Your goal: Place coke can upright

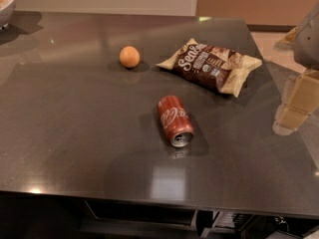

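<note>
The coke can (174,119) lies on its side near the middle of the dark table (75,133). It is red-brown with white script, and its silver top points toward the front edge. My gripper (297,103) is at the right edge of the view, pale yellow, hanging over the table's right side. It is well to the right of the can and not touching it. Part of the arm (309,34) shows above it.
A brown snack bag (212,66) lies behind the can to the right. A round orange fruit (129,57) sits behind it to the left. A bowl (6,11) with fruit stands at the far left corner. The table's front edge runs along the bottom.
</note>
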Controlling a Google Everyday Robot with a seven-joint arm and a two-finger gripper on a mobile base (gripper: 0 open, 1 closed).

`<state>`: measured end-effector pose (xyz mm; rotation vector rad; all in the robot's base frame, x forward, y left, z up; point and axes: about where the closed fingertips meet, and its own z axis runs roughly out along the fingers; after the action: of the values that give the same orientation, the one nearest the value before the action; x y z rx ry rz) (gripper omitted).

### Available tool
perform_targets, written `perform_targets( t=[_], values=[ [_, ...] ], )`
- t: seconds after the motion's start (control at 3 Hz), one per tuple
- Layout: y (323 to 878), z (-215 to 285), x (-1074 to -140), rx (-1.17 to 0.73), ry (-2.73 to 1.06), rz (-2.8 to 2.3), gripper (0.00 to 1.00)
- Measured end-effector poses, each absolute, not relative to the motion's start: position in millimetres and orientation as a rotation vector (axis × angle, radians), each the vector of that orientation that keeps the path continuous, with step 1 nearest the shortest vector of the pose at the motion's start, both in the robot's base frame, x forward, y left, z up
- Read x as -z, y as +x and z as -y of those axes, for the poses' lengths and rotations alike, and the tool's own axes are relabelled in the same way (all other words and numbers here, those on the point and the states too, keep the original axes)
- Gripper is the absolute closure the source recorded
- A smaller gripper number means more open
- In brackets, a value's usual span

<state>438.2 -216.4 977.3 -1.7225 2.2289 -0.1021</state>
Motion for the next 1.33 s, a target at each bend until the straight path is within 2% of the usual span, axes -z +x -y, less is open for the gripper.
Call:
perform_targets(
  t=[0.67, 1.33],
  values=[
    [443, 204, -976, 0.078, -1.805, -2.18, 0.0],
    [458, 139, -968, -0.055, -2.098, -1.861, 0.0]
  ],
)
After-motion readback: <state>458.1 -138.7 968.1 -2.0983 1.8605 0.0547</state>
